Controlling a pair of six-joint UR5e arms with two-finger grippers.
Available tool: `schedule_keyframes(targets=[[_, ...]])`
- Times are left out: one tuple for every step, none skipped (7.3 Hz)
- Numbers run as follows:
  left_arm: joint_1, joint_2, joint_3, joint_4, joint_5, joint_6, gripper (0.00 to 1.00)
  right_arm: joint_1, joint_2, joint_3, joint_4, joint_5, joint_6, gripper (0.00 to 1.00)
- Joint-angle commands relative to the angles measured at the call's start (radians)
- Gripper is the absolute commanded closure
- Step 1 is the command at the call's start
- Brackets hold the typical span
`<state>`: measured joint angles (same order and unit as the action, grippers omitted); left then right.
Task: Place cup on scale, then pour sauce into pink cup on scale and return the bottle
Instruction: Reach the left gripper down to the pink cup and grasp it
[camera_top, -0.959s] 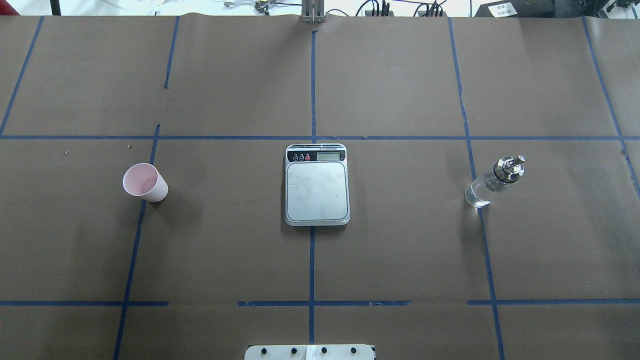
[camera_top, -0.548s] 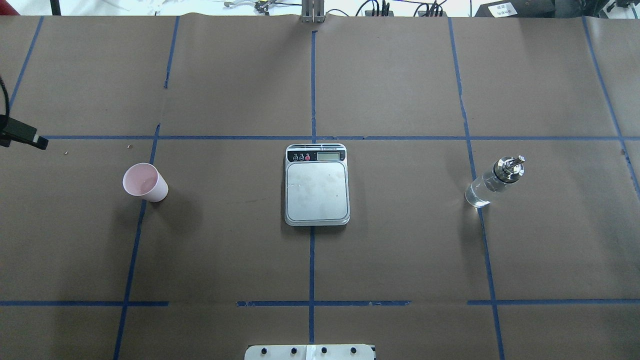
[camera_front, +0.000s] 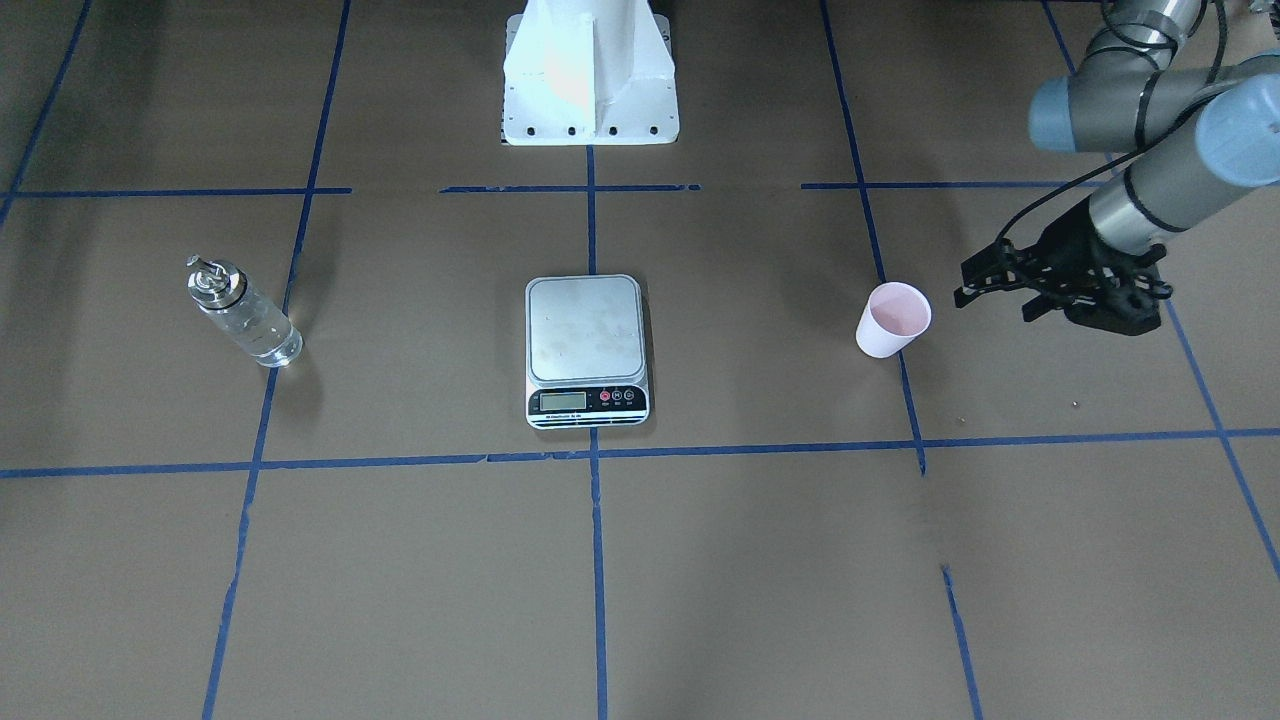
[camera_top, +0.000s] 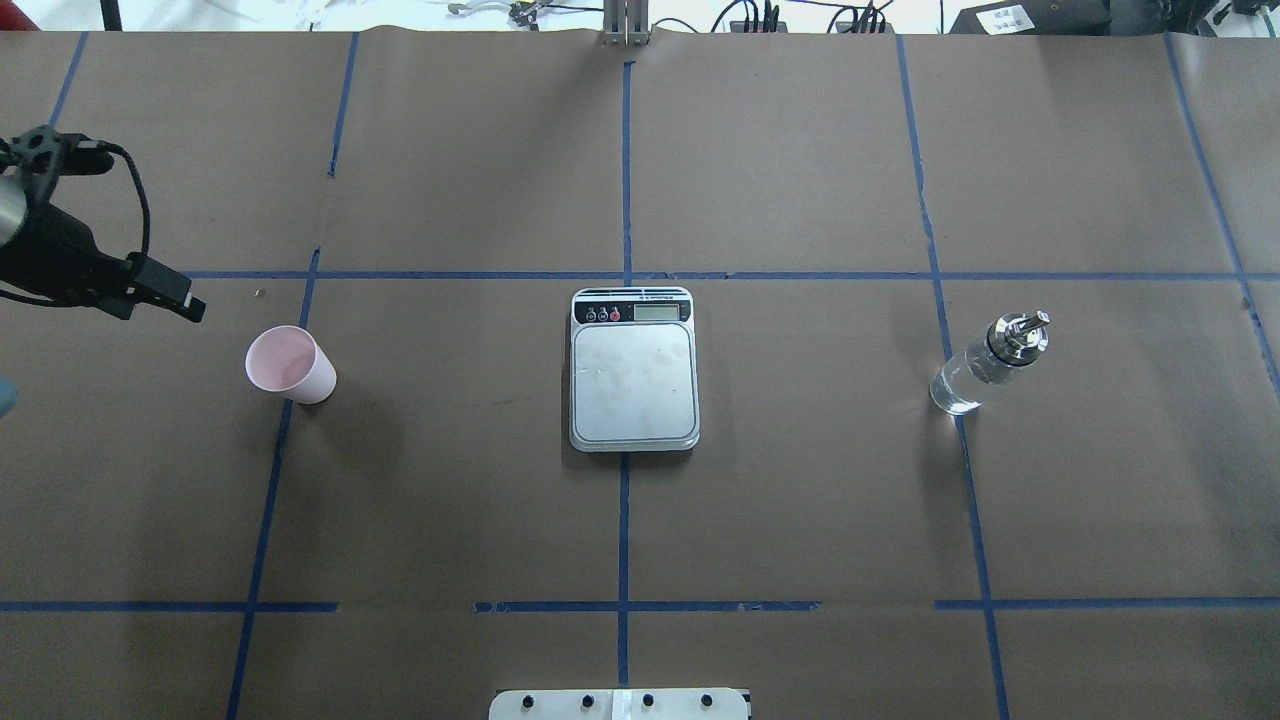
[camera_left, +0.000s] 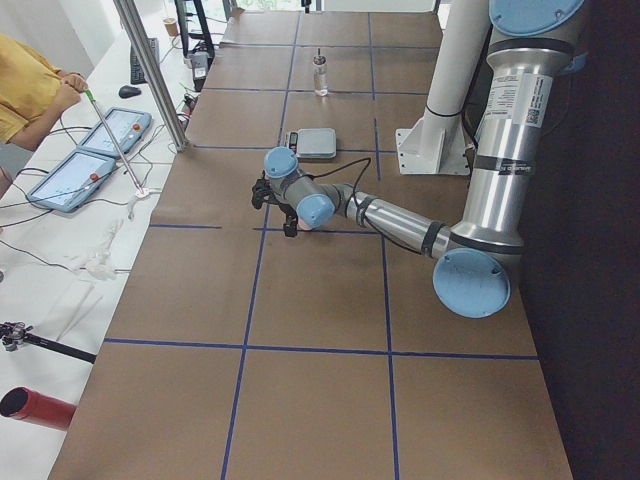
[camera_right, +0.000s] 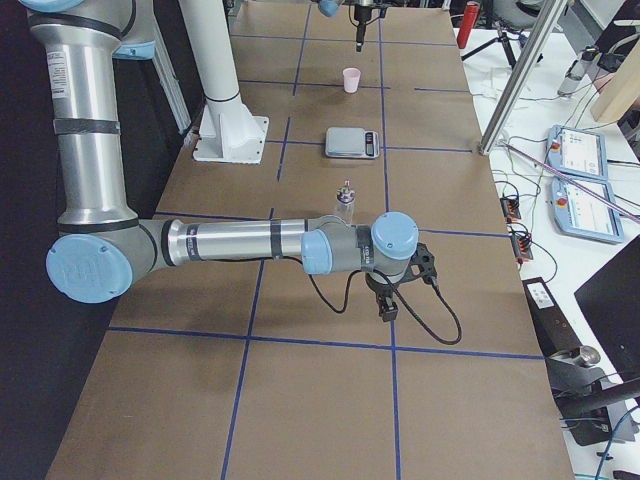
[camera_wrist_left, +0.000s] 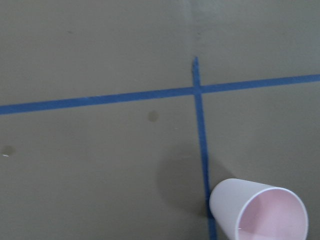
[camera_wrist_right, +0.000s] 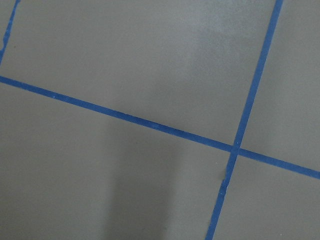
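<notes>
Glass bottle (camera_top: 985, 365) of clear sauce (camera_top: 958, 388)

Brown paper (camera_top: 800, 150) with blue tape lines (camera_top: 624, 520) covered the table (camera_left: 320, 400). Beside it, a white bench (camera_left: 40, 290) held two tablets (camera_left: 72, 180), and a metal post (camera_left: 148, 65) stood at its edge.

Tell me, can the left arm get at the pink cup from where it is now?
Probably yes. The left gripper hangs close beside the cup, with only bare table between them. The cup stands upright in the open, well apart from the scale.
</notes>
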<state>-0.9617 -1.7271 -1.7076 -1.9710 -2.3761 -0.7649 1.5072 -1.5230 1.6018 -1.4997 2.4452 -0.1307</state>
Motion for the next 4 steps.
schedule_keyframes(targets=[[0.038,-0.052,0.068,0.003,0.003,-0.008,0.01,-0.007,-0.002,0.000,0.004,0.000,0.003,0.00],[0.041,-0.057,0.059,0.003,0.002,-0.019,0.01,-0.008,-0.002,-0.002,0.004,0.000,0.003,0.00],[0.053,-0.054,0.056,0.003,0.006,-0.022,0.01,-0.010,0.000,-0.002,0.004,-0.002,0.002,0.00],[0.061,-0.048,0.057,0.003,0.006,-0.021,0.03,-0.010,0.000,0.000,0.006,0.000,0.003,0.00]])
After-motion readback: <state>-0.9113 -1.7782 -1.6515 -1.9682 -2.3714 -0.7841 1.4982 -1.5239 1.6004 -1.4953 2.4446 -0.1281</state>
